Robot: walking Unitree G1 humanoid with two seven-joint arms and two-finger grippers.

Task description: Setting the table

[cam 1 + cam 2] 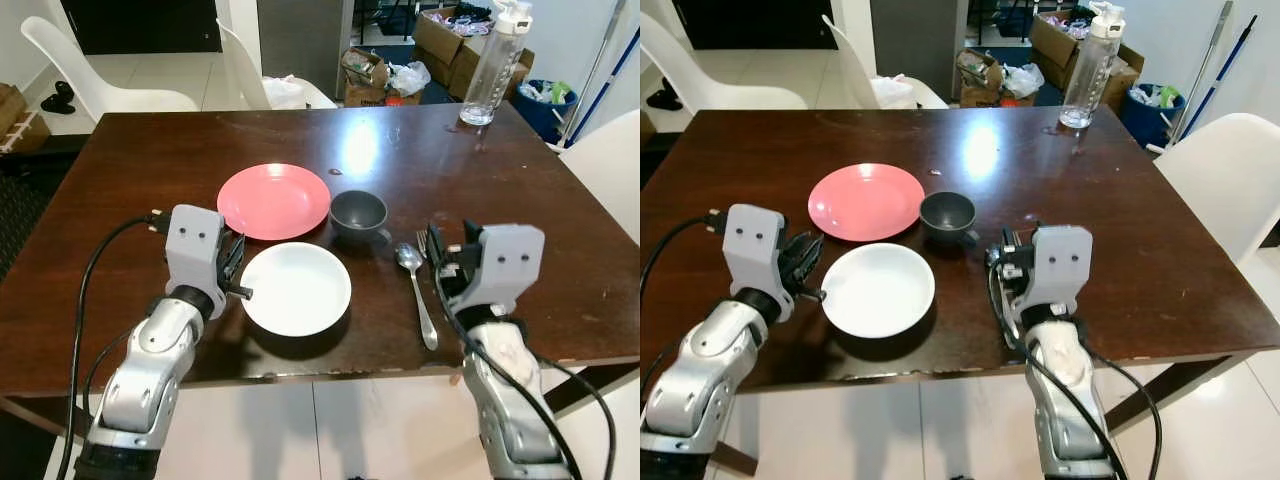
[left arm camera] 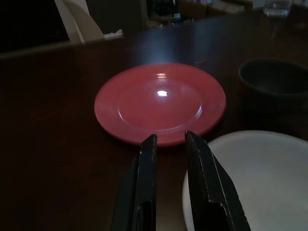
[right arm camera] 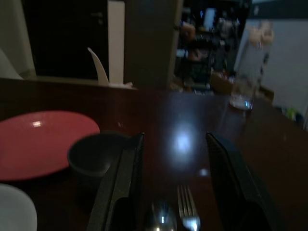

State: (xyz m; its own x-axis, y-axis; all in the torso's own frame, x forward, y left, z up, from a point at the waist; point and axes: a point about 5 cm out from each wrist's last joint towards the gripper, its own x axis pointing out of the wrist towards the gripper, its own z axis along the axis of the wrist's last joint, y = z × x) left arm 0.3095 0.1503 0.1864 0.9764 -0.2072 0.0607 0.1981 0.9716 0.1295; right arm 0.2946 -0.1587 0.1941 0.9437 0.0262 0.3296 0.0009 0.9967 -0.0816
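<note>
Our right end effector (image 3: 175, 192) is open over spoon (image 1: 414, 280) and fork (image 3: 187, 211); may grab both. Left end effector (image 2: 171, 159) nearly closed, empty, beside white plate (image 1: 296, 288).

Your left pincer (image 2: 169, 144) sits lower left of the frame, fingers nearly together and empty. Your right pincer (image 3: 175, 159), lower right, has fingers spread wide, empty too.
</note>
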